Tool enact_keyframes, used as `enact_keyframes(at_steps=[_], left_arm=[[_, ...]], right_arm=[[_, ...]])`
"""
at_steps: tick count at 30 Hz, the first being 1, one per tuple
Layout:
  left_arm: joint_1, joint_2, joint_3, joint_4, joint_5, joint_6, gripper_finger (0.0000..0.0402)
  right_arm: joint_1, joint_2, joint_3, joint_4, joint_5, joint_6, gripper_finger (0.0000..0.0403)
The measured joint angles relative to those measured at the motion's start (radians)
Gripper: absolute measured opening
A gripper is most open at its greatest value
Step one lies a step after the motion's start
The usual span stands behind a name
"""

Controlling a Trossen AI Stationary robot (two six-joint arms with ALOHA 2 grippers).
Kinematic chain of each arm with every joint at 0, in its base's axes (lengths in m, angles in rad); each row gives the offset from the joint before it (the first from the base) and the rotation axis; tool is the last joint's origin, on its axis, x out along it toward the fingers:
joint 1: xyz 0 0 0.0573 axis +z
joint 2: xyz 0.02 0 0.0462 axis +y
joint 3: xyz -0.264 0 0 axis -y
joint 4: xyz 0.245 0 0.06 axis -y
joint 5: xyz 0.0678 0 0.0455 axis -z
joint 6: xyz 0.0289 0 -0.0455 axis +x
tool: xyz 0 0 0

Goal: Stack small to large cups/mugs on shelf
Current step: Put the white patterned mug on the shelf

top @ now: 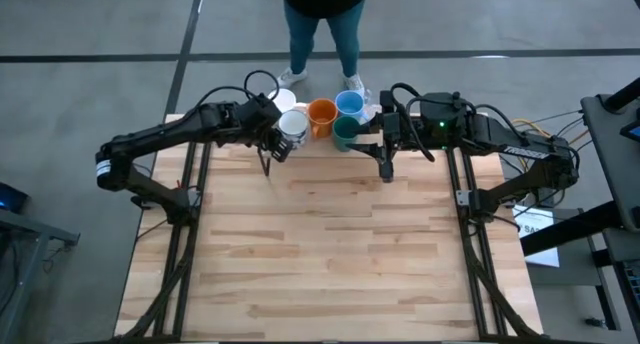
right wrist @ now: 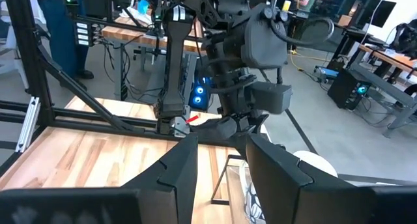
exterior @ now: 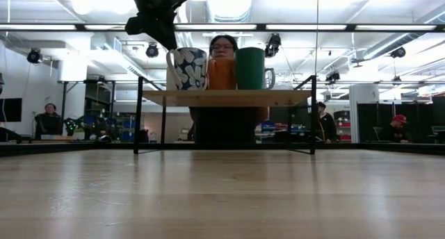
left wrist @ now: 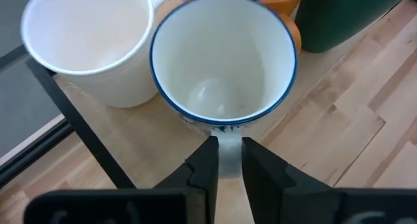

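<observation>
My left claw (left wrist: 228, 160) pinches the handle of the blue-rimmed patterned mug (left wrist: 223, 61) on the shelf (exterior: 226, 97); right claw (right wrist: 221, 160) hangs partly open, empty.

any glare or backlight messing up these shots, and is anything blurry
Low view: bright ceiling lights backlight the left gripper into a silhouette, and sheen streaks the table. Left wrist view: its fingers close to the lens look soft, while the blue-rimmed mug stays sharp. High view: even light, no glare.
</observation>
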Motion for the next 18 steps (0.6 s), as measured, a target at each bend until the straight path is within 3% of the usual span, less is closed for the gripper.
enact_keyframes(at_steps=[18], left_arm=[[0.0, 0.006, -0.002, 0.0, 0.003, 0.002, 0.0045]], right_arm=[[0.0, 0.0, 0.0, 0.0, 0.0, 0.004, 0.0125]])
